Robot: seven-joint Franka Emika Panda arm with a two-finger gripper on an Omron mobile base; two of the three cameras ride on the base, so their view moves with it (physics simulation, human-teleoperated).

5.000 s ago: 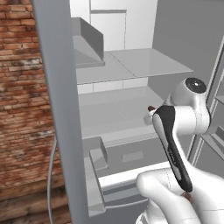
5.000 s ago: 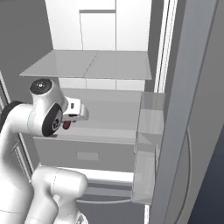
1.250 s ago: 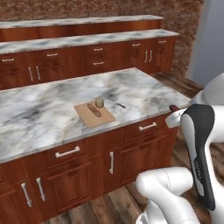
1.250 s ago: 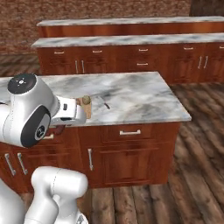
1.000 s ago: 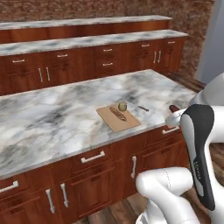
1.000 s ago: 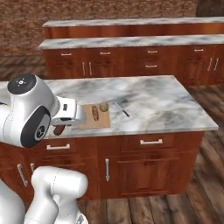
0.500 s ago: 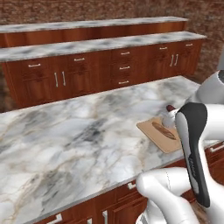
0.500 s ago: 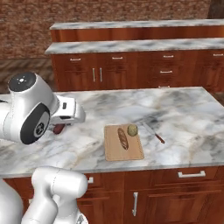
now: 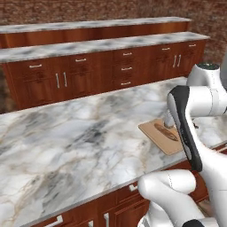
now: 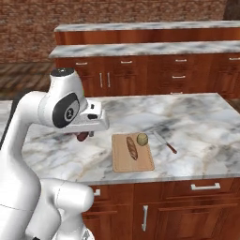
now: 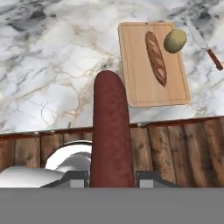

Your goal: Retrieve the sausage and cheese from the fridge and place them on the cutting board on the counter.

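A wide marble counter (image 10: 197,117) over reddish wooden cabinets (image 10: 187,206) carries a light wooden cutting board (image 10: 122,161) near its front edge. The right base view shows a brown elongated loaf (image 10: 132,147), a round yellowish cheese (image 10: 142,138) on the board and a knife (image 10: 165,141) just right of it; in the left base view the arm hides much of the board. In the hand view the gripper (image 11: 112,178) is clamped on the dark red sausage (image 11: 111,131), held near the counter's front edge, left of the board and not touching it.
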